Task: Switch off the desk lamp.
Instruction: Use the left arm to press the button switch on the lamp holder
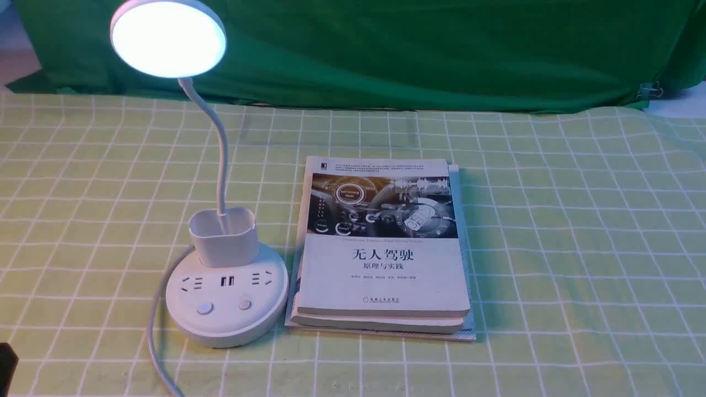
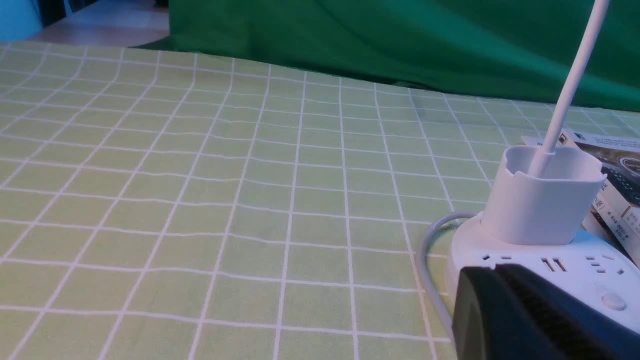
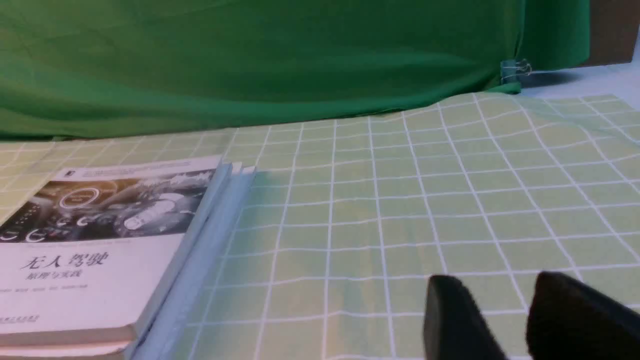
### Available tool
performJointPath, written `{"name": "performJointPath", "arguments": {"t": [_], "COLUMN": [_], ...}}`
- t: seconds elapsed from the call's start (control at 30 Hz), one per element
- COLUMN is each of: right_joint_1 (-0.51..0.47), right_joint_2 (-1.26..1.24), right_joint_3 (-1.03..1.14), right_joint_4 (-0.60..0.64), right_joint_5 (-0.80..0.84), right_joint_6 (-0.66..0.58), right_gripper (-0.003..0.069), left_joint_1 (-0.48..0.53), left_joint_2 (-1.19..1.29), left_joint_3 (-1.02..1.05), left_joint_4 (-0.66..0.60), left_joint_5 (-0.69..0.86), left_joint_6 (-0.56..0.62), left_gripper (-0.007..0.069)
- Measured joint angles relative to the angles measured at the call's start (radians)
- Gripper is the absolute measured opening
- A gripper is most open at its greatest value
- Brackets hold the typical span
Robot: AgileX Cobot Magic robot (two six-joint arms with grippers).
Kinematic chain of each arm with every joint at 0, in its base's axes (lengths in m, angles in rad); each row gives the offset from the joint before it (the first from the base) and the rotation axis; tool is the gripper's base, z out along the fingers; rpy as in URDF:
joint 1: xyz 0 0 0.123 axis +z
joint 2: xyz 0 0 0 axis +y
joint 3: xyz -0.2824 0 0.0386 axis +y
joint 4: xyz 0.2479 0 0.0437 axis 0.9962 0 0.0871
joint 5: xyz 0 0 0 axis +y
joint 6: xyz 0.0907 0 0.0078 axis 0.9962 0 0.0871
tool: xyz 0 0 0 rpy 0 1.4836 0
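Observation:
The white desk lamp stands at the left of the table and is lit. Its round disc head (image 1: 168, 37) glows at the top, above the thin neck (image 1: 220, 143), the cup holder (image 1: 223, 236) and the round base (image 1: 227, 325) with sockets and two buttons (image 1: 204, 307) (image 1: 245, 304). In the left wrist view my left gripper (image 2: 494, 270) is shut and empty, its tips low in front of the base (image 2: 575, 260), near one button (image 2: 613, 300). My right gripper (image 3: 497, 285) is open and empty over bare cloth, right of the books.
A stack of books (image 1: 380, 248) lies right beside the lamp base and also shows in the right wrist view (image 3: 100, 240). The lamp's grey cord (image 1: 157, 331) curves off the base's left toward the front edge. A green backdrop (image 1: 386, 49) hangs behind the checked tablecloth (image 1: 579, 248).

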Motion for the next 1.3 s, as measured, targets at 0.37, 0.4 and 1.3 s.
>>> {"name": "performJointPath", "arguments": {"t": [0.37,0.4,1.3], "right_joint_1": [0.0,0.0,0.0], "right_joint_2": [0.0,0.0,0.0], "right_joint_3": [0.0,0.0,0.0], "right_joint_4": [0.0,0.0,0.0], "right_joint_5": [0.0,0.0,0.002], "right_joint_6": [0.0,0.0,-0.001], "right_gripper": [0.0239,0.0239,0.0239], "left_joint_1": [0.0,0.0,0.0], "left_joint_2": [0.0,0.0,0.254], "left_joint_3": [0.0,0.0,-0.335], "left_joint_4": [0.027,0.03,-0.198], "left_joint_5": [0.0,0.0,0.096], "left_joint_6": [0.0,0.0,-0.252], "left_gripper": [0.0001,0.0001,0.0001]}}
